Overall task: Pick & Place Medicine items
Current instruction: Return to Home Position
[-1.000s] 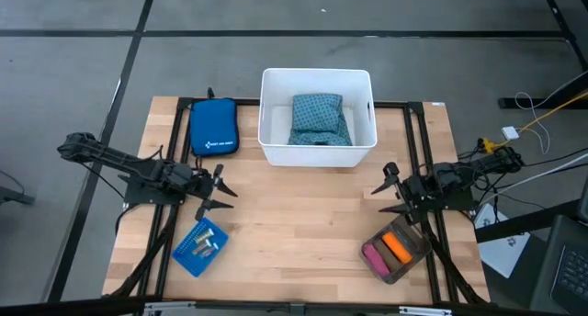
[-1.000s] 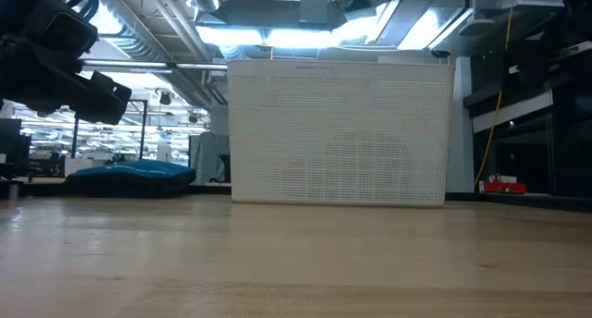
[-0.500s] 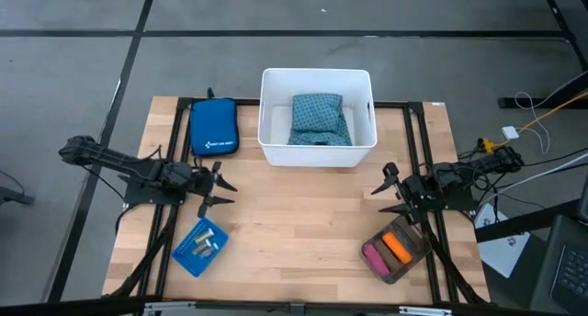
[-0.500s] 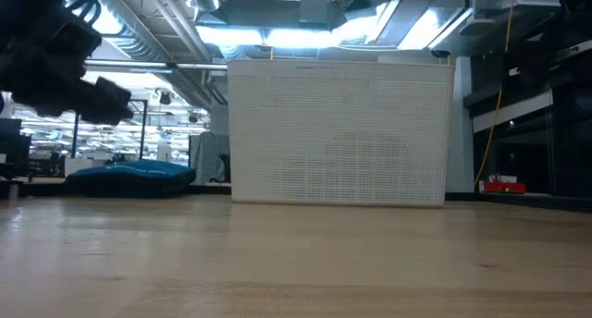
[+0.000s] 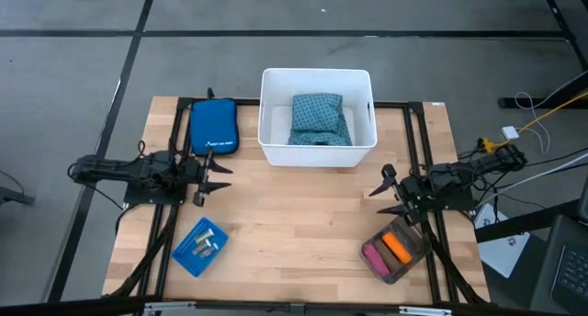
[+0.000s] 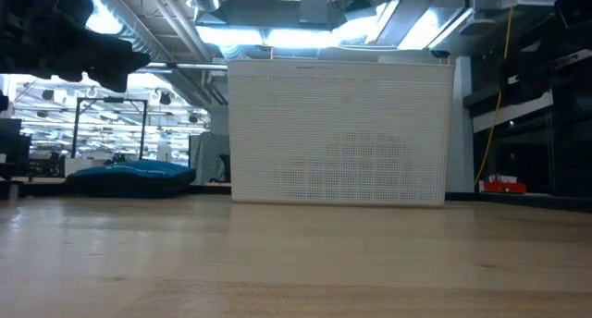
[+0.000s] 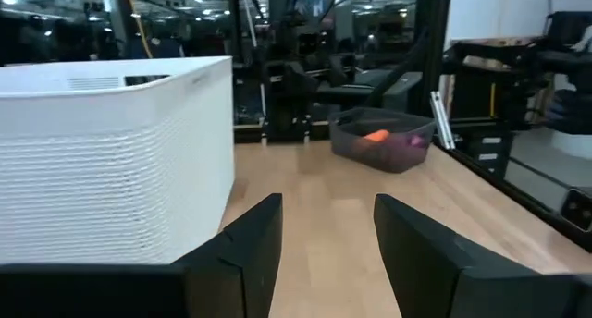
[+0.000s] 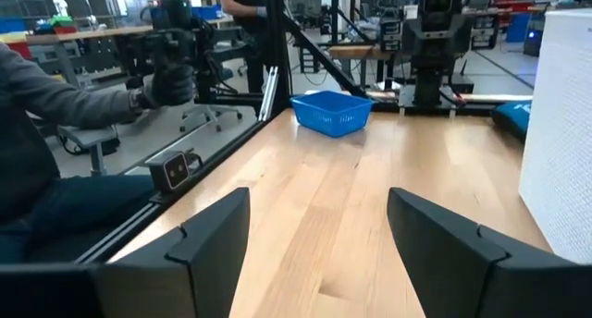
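**Fig. Counter (image 5: 303, 215), high, low and wrist views.**

- **L hand:** My L hand (image 5: 223, 174) hovers over the counter's left side, just near of the dark blue pouch (image 5: 212, 126). Its fingers (image 7: 252, 249) are partly open w/ nothing betw. them, and only bare wood shows in the gap.
- **R hand:** My R hand (image 5: 378, 191) hovers over the right side, just far of the dark bin (image 5: 419, 242). It is also partly open and empty.
- **Both hands:** They point inward toward each other and stand well apart.
- **Teal pack:** The teal patterned pack (image 5: 320, 120) lies inside the white bin (image 5: 317, 153) at far centre. In the low view this bin's ribbed wall hides the pack.
- **Tubes:** The orange tube (image 5: 396, 246) and pink tube (image 5: 375, 256) lie side by side in the dark bin at near right, orange to the right of pink.
- **Silver bits:** Small silver bits (image 5: 205, 243) sit in the light-blue tray (image 5: 188, 257) at near left, just near of my L hand.
- **Beyond the counter:** The right wrist view shows a seated person (image 8: 55, 152) in a grey sleeve, off the counter's edge.
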